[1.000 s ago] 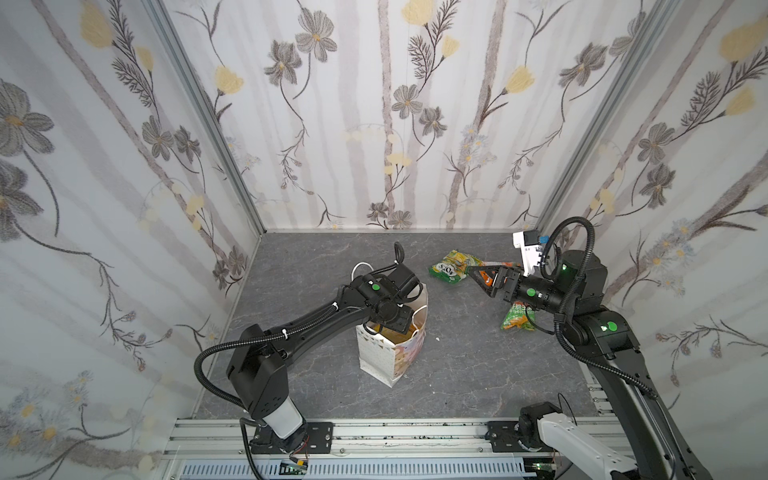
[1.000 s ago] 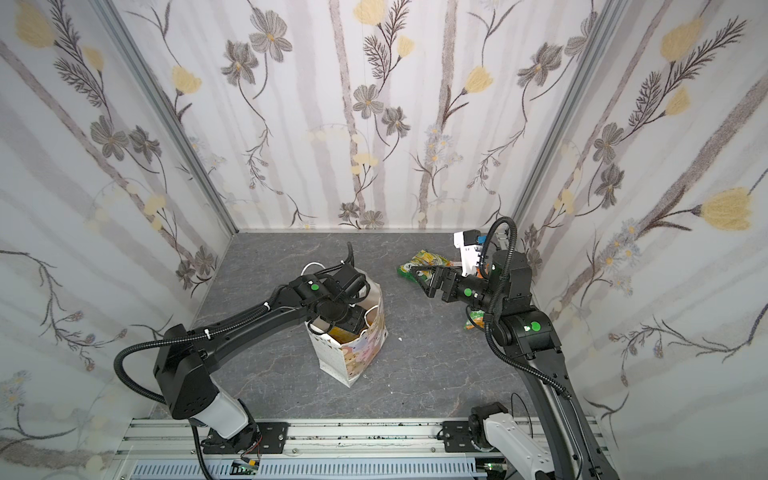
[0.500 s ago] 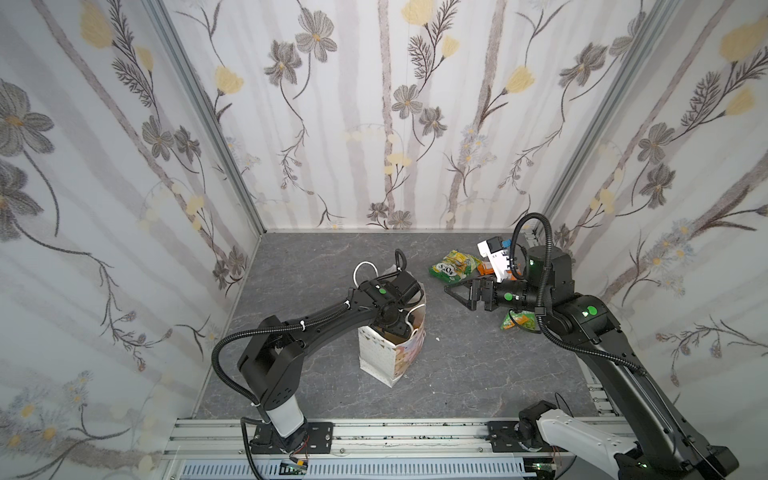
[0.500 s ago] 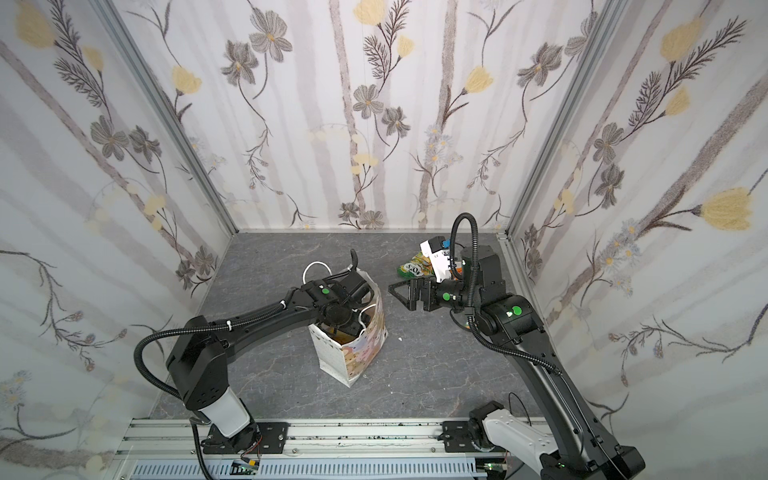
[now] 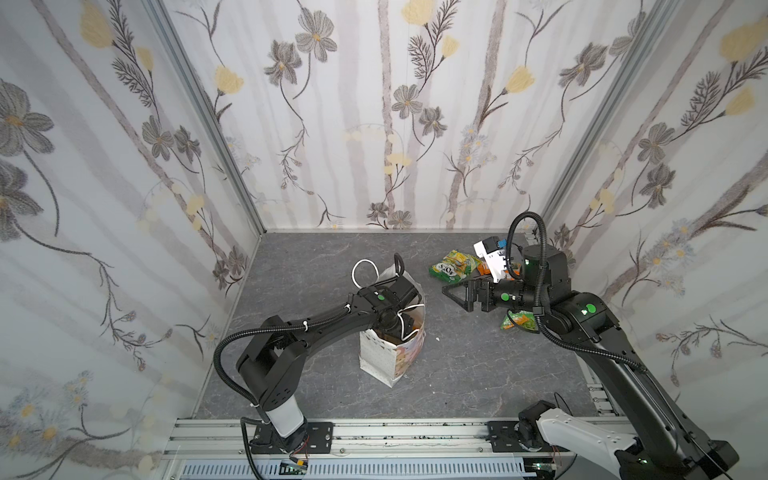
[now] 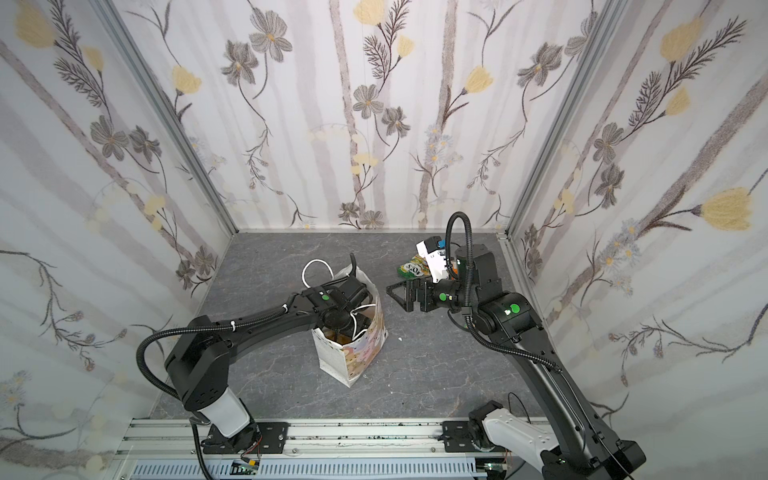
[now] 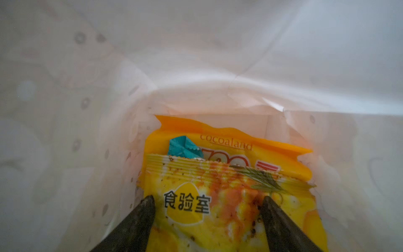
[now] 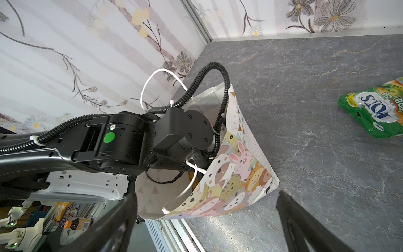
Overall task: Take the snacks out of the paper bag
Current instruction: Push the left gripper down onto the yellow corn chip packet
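One cord handle (image 8: 197, 168) across paper bag (image 8: 239, 165)

White paper bag (image 8: 235, 172) with pastel cartoon animals, yellow packet (image 7: 218, 209), orange packet (image 7: 272, 150), green packet (image 8: 370, 109), grey marbled table (image 5: 478, 374).

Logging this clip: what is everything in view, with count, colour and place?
paper bag: one, white with pastel animals, standing mid-table.
yellow packet: one, topmost inside the bag.
orange-yellow packet: one, under it in the bag.
teal packet: one, corner showing between those two.
green-yellow packet: one, on the table at right rear.
orange packet: one, beside it, partly hidden.
green-orange packet: one, on the table at right, nearer the front.
table: one, grey marbled.
left gripper: black, open, inside the bag over the yellow packet.
right gripper: black, open, in the air right of the bag.
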Available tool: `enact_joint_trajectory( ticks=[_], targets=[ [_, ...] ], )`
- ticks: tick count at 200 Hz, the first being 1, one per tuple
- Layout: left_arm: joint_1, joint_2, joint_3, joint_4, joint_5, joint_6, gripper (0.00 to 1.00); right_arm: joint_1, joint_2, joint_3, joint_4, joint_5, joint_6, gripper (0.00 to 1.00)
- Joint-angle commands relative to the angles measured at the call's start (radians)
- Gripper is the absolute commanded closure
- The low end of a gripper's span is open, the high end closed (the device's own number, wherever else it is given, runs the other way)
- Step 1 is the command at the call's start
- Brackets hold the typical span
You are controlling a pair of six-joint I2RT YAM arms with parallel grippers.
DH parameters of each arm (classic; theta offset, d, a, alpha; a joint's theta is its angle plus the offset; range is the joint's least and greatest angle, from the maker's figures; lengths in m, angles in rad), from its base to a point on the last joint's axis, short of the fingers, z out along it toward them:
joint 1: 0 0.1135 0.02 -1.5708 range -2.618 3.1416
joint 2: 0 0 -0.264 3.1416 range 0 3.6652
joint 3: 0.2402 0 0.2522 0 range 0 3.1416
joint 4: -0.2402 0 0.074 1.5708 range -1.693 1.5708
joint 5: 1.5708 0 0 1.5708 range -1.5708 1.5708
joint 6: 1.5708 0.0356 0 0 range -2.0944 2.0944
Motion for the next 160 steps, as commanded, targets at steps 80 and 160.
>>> enact_joint_trajectory(
  ticks=[80,160],
  targets=[
    [-0.012,0.129,0.07,-0.207,0.059,0.013,0.18,0.013,0.005,0.015,0.008,0.029,0.003,0.01],
    [-0.012,0.166,0.076,-0.224,0.037,0.001,0.53,0.015,0.01,0.016,0.011,0.039,0.004,0.01]
  ],
)
